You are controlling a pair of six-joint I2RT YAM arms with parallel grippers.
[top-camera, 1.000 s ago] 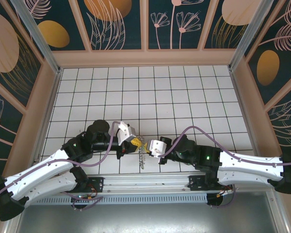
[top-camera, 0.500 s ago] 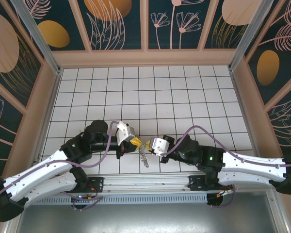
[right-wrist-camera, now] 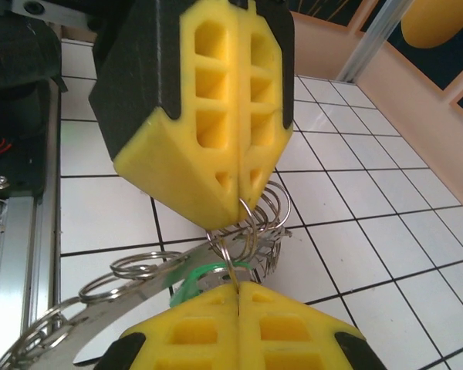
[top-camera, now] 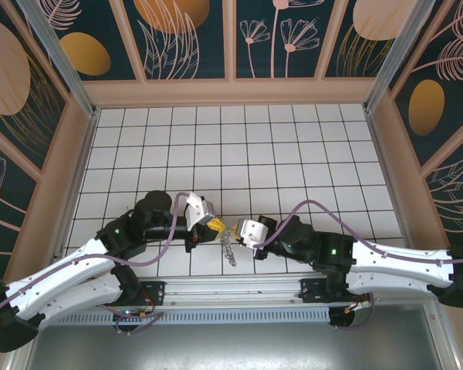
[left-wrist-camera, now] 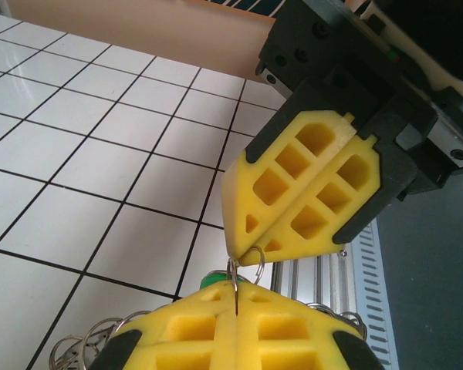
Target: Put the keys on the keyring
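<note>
Left gripper [top-camera: 216, 225] is clenched tight, its yellow pads [left-wrist-camera: 201, 327] pressed flat together with a thin wire loop of the keyring [right-wrist-camera: 247, 223] pinched in the seam. Right gripper [top-camera: 238, 230] meets it nose to nose, just to its right, and it is clamped as well, pads [right-wrist-camera: 282, 331] shut on a wire loop of the same cluster. The two tips are almost touching, with only the little loops between them! From the right wrist you see several stacked wire coils bunched at the left gripper's tip, and the green-headed key [right-wrist-camera: 194, 279] sits right against the right gripper's pads, on their left side. More keys [top-camera: 230, 250] dangle from the meeting point in a short metal string, hanging toward the near edge over the white tiled table [top-camera: 293, 154]. All of this happens low in the scene, close to the metal rail [top-camera: 239, 293] where the arms are bolted. The bunch looks lifted, though whether its lowest end touches the tiles I cannot tell.
</note>
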